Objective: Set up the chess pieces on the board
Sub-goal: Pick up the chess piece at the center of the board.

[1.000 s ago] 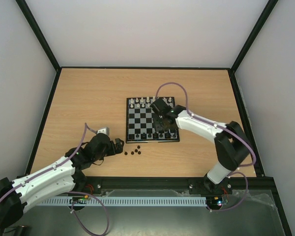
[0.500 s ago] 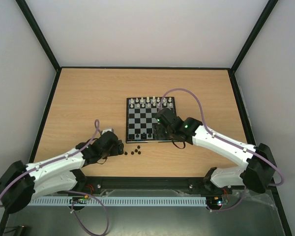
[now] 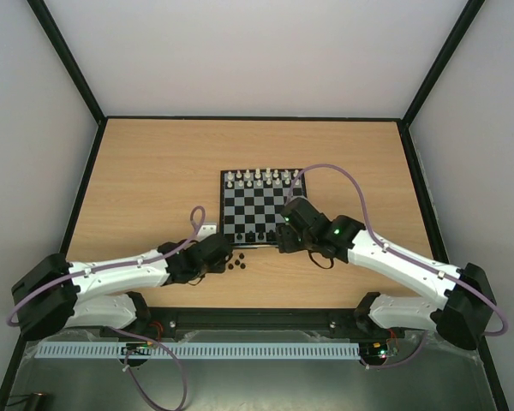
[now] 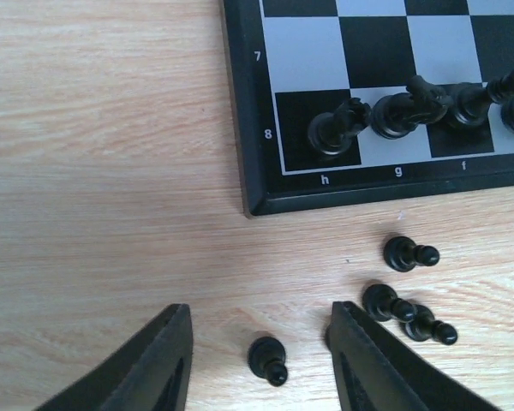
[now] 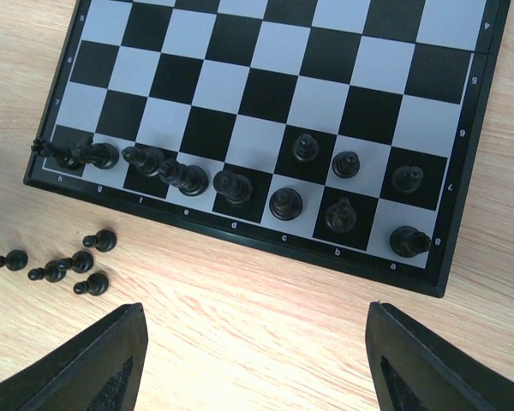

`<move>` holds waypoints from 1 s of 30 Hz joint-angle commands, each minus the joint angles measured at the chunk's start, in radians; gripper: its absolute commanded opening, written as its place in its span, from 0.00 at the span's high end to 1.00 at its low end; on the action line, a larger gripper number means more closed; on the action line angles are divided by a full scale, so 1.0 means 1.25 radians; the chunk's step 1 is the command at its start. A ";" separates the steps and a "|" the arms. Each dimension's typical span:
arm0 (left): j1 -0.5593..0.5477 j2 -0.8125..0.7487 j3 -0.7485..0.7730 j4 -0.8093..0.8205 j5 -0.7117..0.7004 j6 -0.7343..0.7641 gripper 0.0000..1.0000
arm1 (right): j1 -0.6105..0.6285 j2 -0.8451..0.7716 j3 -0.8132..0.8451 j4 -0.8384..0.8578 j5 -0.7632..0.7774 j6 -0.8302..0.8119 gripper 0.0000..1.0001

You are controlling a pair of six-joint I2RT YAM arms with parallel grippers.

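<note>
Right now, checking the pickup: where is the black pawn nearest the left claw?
Left wrist view: the pawn rests on the table between the left claw's fingers, below the board's h8 corner, left of three loose pawns.

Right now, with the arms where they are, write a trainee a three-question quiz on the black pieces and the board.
1. True or false: the left gripper has its jaws either side of a black pawn on the table.
2. How many black pawns stand on row 7 of the board? A one, B three, C eight.
3. Fill in: the board column nearest the loose pawns is lettered ___.
Key: 1 true; 2 B; 3 h.
</note>
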 commanded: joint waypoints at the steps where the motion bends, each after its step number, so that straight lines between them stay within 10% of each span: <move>1: -0.038 0.039 0.034 -0.047 -0.047 -0.034 0.58 | 0.004 -0.029 -0.026 -0.013 -0.005 0.008 0.29; 30: -0.104 0.134 0.063 -0.060 -0.057 -0.070 0.77 | 0.004 -0.038 -0.046 -0.003 -0.010 0.000 0.30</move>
